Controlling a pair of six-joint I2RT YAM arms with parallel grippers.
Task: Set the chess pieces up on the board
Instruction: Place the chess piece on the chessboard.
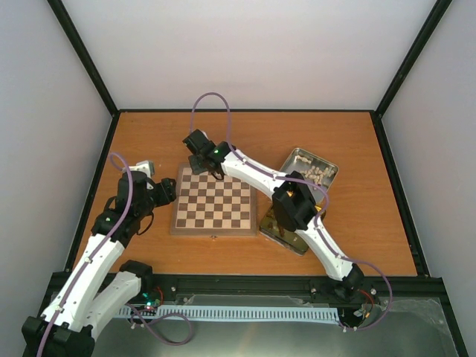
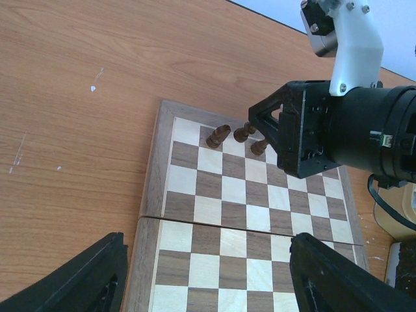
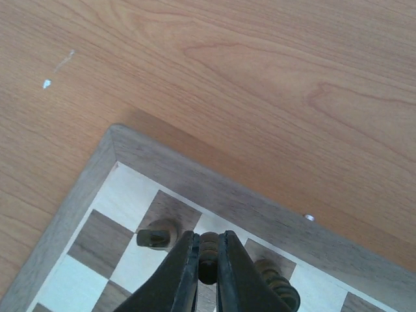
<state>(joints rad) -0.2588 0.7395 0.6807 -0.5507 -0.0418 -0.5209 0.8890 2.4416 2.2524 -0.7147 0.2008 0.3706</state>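
The wooden chessboard (image 1: pixel 213 203) lies mid-table. Three dark brown chess pieces stand in its far-left corner row: a knight (image 2: pixel 218 135), a middle piece (image 2: pixel 244 132) and a third (image 2: pixel 260 145). My right gripper (image 1: pixel 210 169) is over that corner and shut on the middle piece (image 3: pixel 208 250), with the knight (image 3: pixel 156 235) to its left and the third piece (image 3: pixel 276 283) to its right. My left gripper (image 1: pixel 169 192) hovers at the board's left edge, open and empty, its fingers (image 2: pixel 84 279) spread wide over the near squares.
A metal tin (image 1: pixel 309 167) holding cream-white pieces sits right of the board. A second gold-lined tin part (image 1: pixel 286 230) lies under the right arm's elbow, by the board's near-right corner. Black frame posts and white walls surround the table.
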